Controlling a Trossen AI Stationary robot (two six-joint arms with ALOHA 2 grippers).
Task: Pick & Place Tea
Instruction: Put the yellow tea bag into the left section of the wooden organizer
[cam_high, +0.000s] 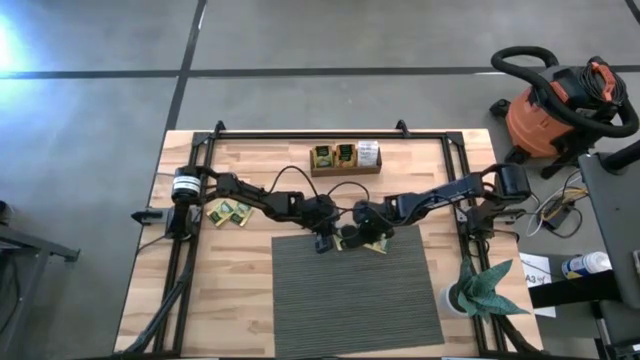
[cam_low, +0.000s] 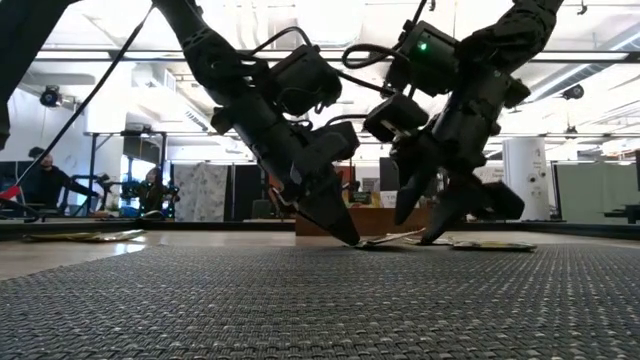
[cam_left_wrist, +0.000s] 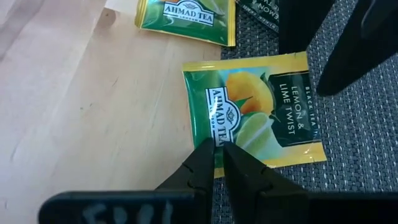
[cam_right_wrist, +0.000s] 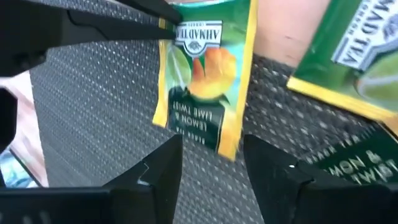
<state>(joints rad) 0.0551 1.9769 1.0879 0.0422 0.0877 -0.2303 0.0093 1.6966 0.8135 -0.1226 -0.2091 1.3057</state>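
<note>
A yellow-green lemon and lime tea sachet (cam_left_wrist: 255, 112) lies across the far edge of the grey mat (cam_high: 355, 295), partly on the wood. My left gripper (cam_left_wrist: 219, 155) is shut on it. My right gripper (cam_right_wrist: 212, 162) is open, slanting down, with one finger on either side of the sachet's opposite end (cam_right_wrist: 227, 146); I cannot tell whether it touches. In the high view the two grippers (cam_high: 322, 243) (cam_high: 358, 238) meet at the mat's far edge. More tea sachets (cam_high: 375, 245) lie beside them. My left gripper pinches the sachet's edge (cam_left_wrist: 216, 144) between its two fingertips, near a corner at the end with the brand name. The fingers come slanting down from the table's left. The sachet sits low over the wood and mat; I cannot tell whether it is lifted.
A small heap of sachets (cam_high: 228, 211) lies on the wood at the left. The brown wooden tray (cam_high: 345, 170), with sachets in it, stands at the far middle. A second green sachet (cam_left_wrist: 186, 18) and a dark one (cam_right_wrist: 348, 168) lie close by. A potted plant (cam_high: 480, 290) is at the near right.
</note>
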